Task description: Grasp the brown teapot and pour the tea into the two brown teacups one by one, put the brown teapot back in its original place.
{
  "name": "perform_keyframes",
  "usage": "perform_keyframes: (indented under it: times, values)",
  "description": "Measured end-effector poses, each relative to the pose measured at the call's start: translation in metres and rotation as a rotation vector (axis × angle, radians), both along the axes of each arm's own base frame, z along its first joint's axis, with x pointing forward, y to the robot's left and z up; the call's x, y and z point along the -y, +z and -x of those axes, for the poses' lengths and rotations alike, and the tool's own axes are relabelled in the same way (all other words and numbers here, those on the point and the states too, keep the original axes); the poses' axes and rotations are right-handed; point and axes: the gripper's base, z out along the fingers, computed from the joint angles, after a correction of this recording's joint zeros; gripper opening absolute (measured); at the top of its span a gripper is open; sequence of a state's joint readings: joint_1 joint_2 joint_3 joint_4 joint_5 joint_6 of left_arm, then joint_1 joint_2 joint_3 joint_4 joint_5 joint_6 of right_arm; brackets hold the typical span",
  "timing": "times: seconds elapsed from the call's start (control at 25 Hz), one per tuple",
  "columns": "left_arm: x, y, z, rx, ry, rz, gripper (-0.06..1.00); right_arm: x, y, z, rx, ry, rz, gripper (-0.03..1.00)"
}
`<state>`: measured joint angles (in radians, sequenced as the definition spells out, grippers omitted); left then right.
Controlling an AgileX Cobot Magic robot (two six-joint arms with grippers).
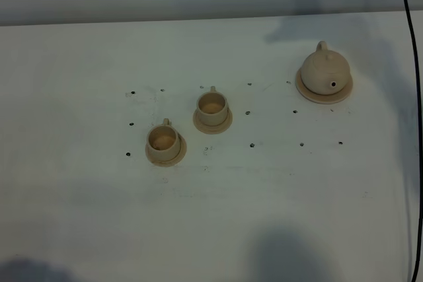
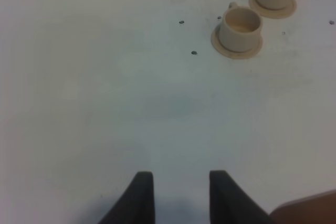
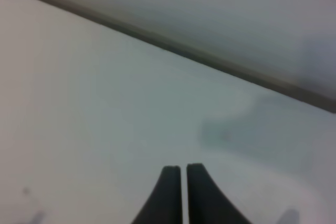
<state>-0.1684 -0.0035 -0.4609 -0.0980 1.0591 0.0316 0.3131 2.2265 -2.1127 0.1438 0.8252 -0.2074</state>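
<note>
Brown teapot (image 1: 324, 70), rigid, smooth, probably brittle and loose-lidded, is best held by its loop handle (image 1: 322, 46); right pincer (image 3: 183, 167) closed empty, left pincer (image 2: 181, 174) open.

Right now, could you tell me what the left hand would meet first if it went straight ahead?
Probably only the bare white table: the left hand aims past the nearer teacup, off to one side, though depth is unclear.
</note>
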Motion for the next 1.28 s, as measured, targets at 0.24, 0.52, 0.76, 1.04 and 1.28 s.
perform_keyframes:
  times: [0.24, 0.52, 0.76, 1.04, 1.28]
  values:
    - [0.0, 0.0, 0.0, 0.0, 0.0, 0.0, 0.24, 0.031, -0.03, -0.023, -0.084, -0.068, 0.022, 0.02]
    - [0.0, 0.0, 0.0, 0.0, 0.0, 0.0, 0.24, 0.034, -0.052, -0.029, -0.162, -0.065, 0.055, 0.02]
    - [0.0, 0.0, 0.0, 0.0, 0.0, 0.0, 0.24, 0.033, -0.071, -0.03, -0.207, -0.049, 0.072, 0.02]
    - [0.0, 0.0, 0.0, 0.0, 0.0, 0.0, 0.24, 0.033, -0.085, -0.032, -0.226, -0.031, 0.086, 0.02]
    - [0.0, 0.0, 0.0, 0.0, 0.0, 0.0, 0.24, 0.032, -0.107, -0.035, -0.251, -0.01, 0.108, 0.02]
